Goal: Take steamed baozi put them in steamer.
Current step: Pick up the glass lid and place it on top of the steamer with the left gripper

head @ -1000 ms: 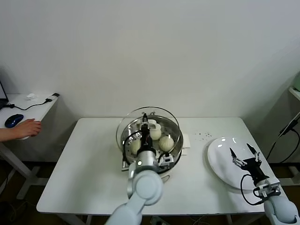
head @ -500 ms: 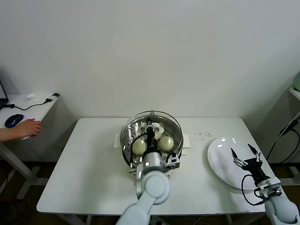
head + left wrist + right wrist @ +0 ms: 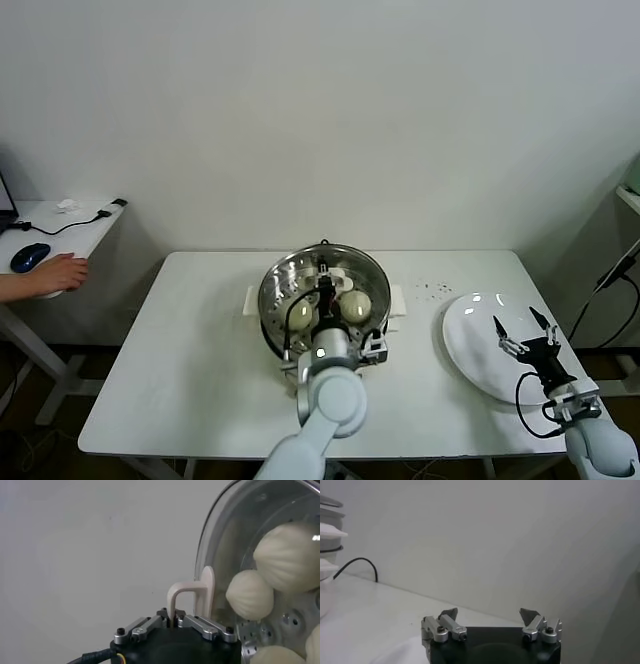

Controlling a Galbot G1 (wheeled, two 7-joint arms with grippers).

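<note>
- Left gripper (image 3: 322, 291) sits over the steamer (image 3: 275, 318) at the middle of the white table (image 3: 180, 360), its jaws pinched narrow on the white handle (image 3: 196, 596) of the round glass lid (image 3: 348, 258).
- Through the left wrist view the handle's loop stands up right between the closed fingers (image 3: 200, 625); the lid (image 3: 235, 540) lies just beyond them, covering the pot.
- Steamed baozi (image 3: 355, 306) lie inside the steamer, directly under the lid that the left gripper holds. From the head view two show clearly, one on either side of the gripper; a third bun seems to sit just past it, partly hidden.
- In the left wrist view the baozi (image 3: 248, 594) show through the glass, pleated and cream-white, resting on the perforated steel tray (image 3: 287, 625) beyond the fingertips.
- The steamer's white side handles (image 3: 396, 298) stick out on both sides of the left gripper.
- Right gripper (image 3: 522, 328) hovers well apart from the steamer, over the flat white plate (image 3: 470, 345) near the table's right edge.
- Its jaws are spread wide, holding nothing; the right wrist view shows both fingertips (image 3: 449, 615) far apart with only wall between them.
- A person's hand (image 3: 55, 272) rests on a side desk, far off beyond the left gripper, next to a blue mouse (image 3: 30, 256).
</note>
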